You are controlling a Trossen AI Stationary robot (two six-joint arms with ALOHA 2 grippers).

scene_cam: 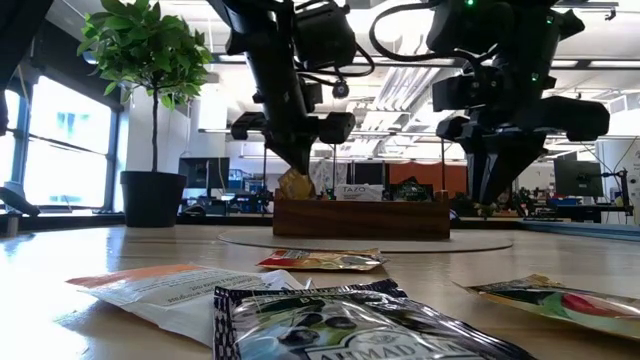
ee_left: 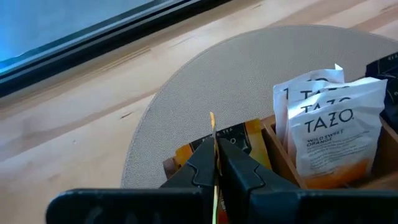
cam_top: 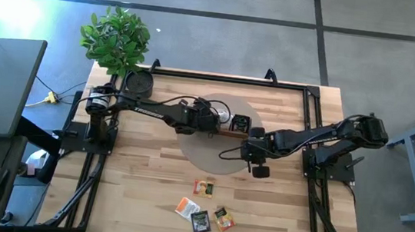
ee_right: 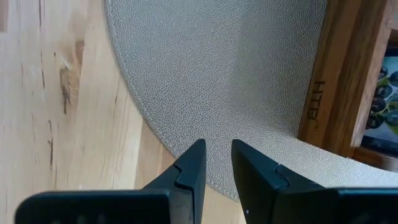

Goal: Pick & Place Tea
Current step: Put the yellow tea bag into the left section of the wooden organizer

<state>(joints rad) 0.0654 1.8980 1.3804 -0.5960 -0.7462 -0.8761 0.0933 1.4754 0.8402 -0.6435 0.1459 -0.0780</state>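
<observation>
Left pincer (ee_left: 216,168) pressed together on thin yellow tea packet (ee_left: 212,127), held edge-up over left end compartment of wooden tray (scene_cam: 362,217), where more yellow packets (ee_left: 245,142) are stood. White-and-orange packets (ee_left: 329,134) stood upright in next compartment. Tray set on round grey mat (cam_top: 213,136) at table (cam_top: 147,171) middle. Right pincer (ee_right: 216,163) slightly spread, nothing pinched, held over mat edge beside tray's right end. Four loose packets (cam_top: 204,211) lain flat on near part of table, well apart from tray.

The wooden table (cam_top: 139,178) carries a round grey mat (cam_top: 211,159) and four loose tea packets (cam_top: 204,187) (near its front edge).
</observation>
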